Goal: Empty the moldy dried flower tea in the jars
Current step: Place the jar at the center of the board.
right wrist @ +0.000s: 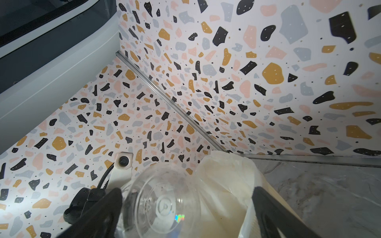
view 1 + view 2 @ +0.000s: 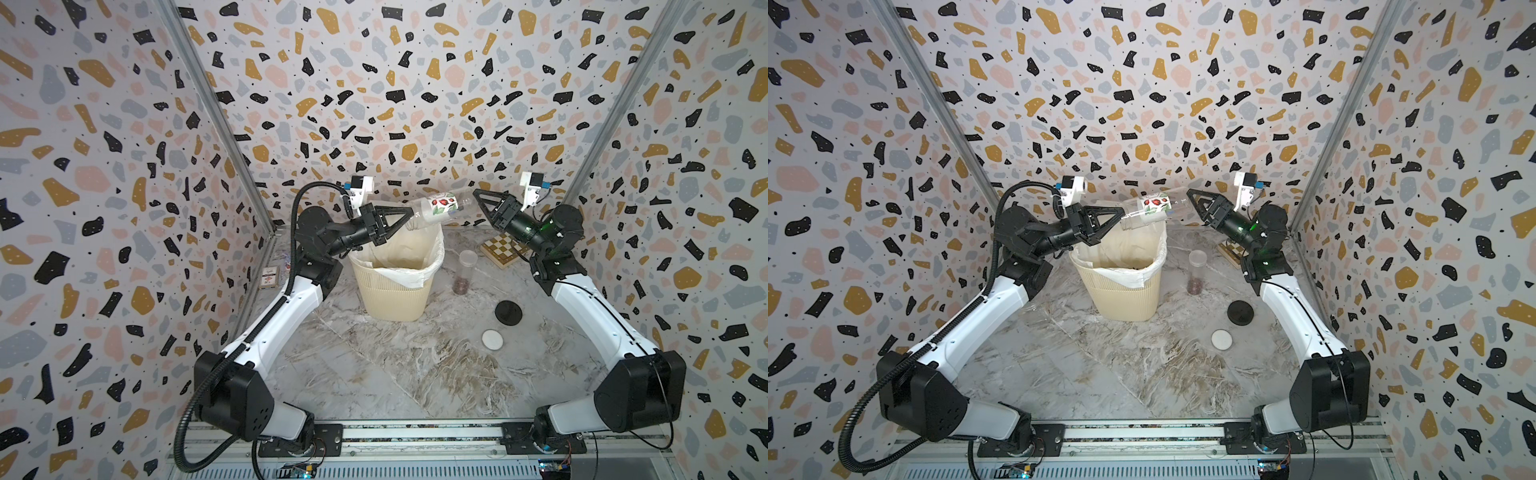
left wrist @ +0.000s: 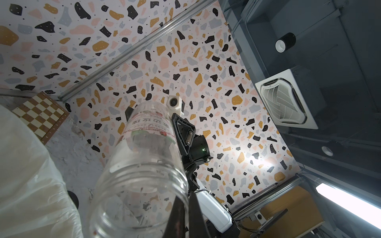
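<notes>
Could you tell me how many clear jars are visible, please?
2: a clear flower-labelled jar held tilted above the cream ribbed bin, and a tall slim clear jar standing beside it. Others may be hidden.

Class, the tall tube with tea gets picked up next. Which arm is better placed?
Right, probably: the right gripper is open and empty, with the tall tube on its side of the bin. The left gripper is shut on the labelled jar.

labelled clear jar (image 2: 438,208) hanging tilted nearly flat over the cream bin (image 2: 395,291), lidless mouth dipping toward the bin's opening, looking empty, slim clear tube (image 2: 466,266) standing upright just beside the bin, lidless, reddish-brown tea (image 2: 461,286) sitting at its bottom
</notes>
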Robot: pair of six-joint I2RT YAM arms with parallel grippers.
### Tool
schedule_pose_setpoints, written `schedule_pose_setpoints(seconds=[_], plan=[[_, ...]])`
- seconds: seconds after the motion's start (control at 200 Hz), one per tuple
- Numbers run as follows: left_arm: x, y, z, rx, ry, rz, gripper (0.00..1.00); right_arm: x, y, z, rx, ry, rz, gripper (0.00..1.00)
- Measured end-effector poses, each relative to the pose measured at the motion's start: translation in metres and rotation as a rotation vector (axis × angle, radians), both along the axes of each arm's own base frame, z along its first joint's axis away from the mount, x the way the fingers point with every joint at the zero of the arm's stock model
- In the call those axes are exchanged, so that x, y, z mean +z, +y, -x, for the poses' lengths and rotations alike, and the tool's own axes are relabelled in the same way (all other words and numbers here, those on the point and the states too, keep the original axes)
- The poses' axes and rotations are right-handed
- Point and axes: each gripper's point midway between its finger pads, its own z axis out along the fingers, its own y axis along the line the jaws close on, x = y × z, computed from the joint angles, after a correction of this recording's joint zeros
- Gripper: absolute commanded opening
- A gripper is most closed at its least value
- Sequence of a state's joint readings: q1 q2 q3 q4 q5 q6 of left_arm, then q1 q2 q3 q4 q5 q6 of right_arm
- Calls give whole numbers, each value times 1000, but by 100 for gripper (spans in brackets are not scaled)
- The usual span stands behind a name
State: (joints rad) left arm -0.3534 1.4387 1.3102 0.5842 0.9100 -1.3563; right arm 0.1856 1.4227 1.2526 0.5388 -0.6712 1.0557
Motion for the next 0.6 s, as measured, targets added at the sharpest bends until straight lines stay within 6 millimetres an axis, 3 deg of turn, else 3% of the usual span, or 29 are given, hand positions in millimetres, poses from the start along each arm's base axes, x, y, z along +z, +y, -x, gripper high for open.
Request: schedule_pose_setpoints(seconds=[0.245,0.601], plan=[[3,11,-4,56,-20,-77,0,-12,-23,2,-48,23,7,100],[39,96,-5,331,-103,-174,0,-20,-37,10,-78,29,28,100]])
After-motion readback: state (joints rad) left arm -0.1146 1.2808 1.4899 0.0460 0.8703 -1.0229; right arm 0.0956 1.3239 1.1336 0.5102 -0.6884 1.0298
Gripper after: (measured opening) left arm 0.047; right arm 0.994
